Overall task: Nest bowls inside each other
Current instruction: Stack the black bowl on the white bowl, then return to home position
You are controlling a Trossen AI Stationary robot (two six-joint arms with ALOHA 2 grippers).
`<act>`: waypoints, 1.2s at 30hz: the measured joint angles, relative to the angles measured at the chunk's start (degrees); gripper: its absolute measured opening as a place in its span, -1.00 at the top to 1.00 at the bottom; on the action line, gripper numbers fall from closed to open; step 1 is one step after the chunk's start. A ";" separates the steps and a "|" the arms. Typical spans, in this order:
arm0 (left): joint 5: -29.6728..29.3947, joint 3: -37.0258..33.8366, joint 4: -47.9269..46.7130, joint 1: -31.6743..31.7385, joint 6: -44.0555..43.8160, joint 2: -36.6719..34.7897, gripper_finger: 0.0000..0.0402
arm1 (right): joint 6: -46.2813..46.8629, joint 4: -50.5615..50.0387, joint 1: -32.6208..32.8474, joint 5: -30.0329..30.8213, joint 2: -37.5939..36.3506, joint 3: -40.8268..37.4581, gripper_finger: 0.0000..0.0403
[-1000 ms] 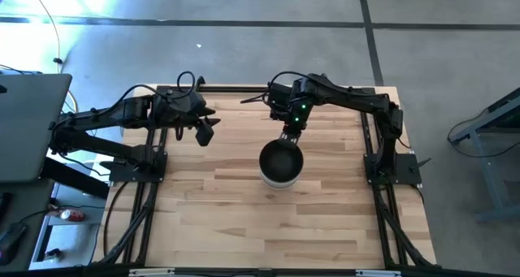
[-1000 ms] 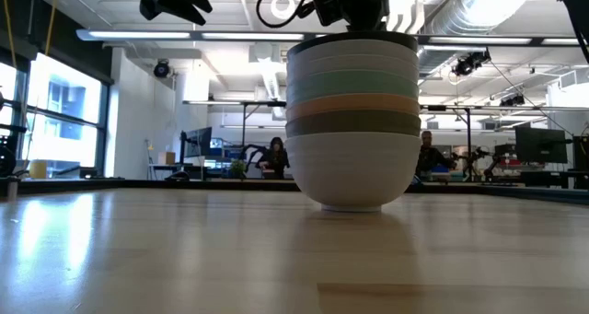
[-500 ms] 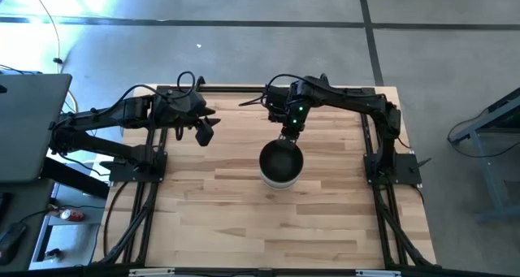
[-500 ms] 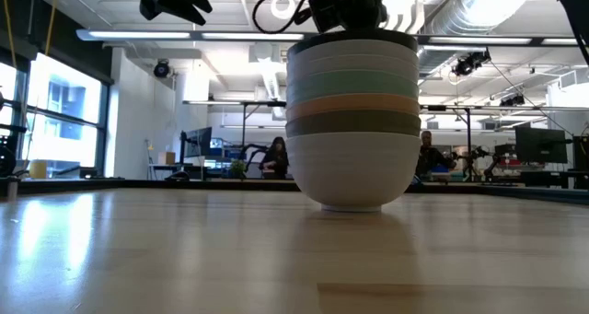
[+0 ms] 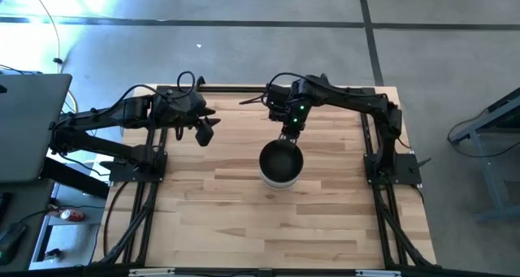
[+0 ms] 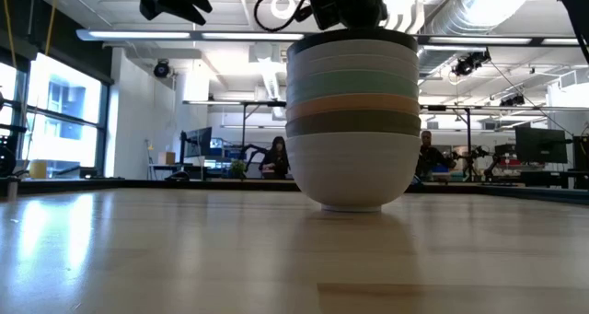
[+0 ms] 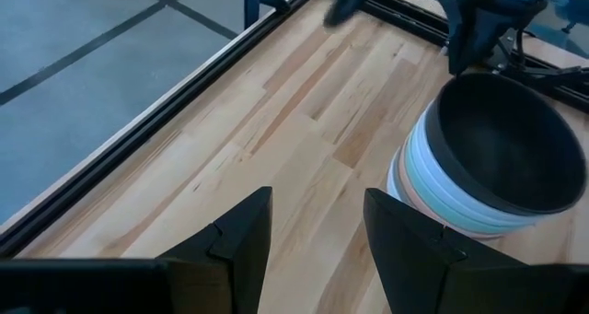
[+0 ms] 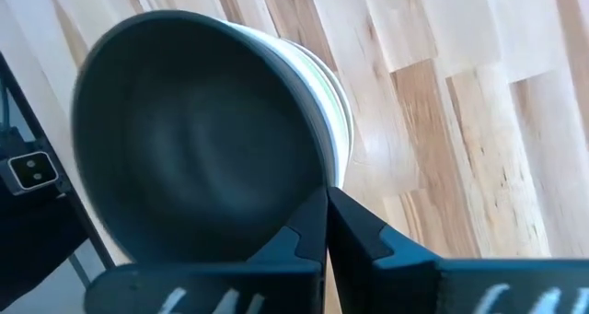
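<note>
A stack of nested bowls (image 5: 281,165) stands on its white bottom bowl's foot (image 6: 351,203) at the middle of the wooden table. From the bottom up it shows white, olive, peach, mint and white bands (image 6: 352,102). A black bowl (image 7: 502,139) sits on top, mouth up. My right gripper (image 5: 289,136) is shut, points down and hangs over the stack's far rim (image 8: 324,203). My left gripper (image 5: 205,135) hangs open above the table's far left part, well clear of the bowls (image 7: 313,231). My right gripper has its shut fingertips right at the black bowl's far rim (image 8: 316,171), coming from above and pointing down. Nothing is between the fingers. I cannot tell whether they touch the rim.
Black frame rails (image 5: 154,159) run along the table's left, right and far edges. Bare wood (image 5: 244,220) lies on the near half. A laptop (image 5: 28,127) sits off the table to the left. People (image 6: 274,156) show in the room far behind.
</note>
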 joint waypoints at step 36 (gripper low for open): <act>0.55 0.00 25.17 -13.11 12.86 -3.09 0.18 | -8.40 11.71 4.34 5.82 -28.31 -2.37 0.40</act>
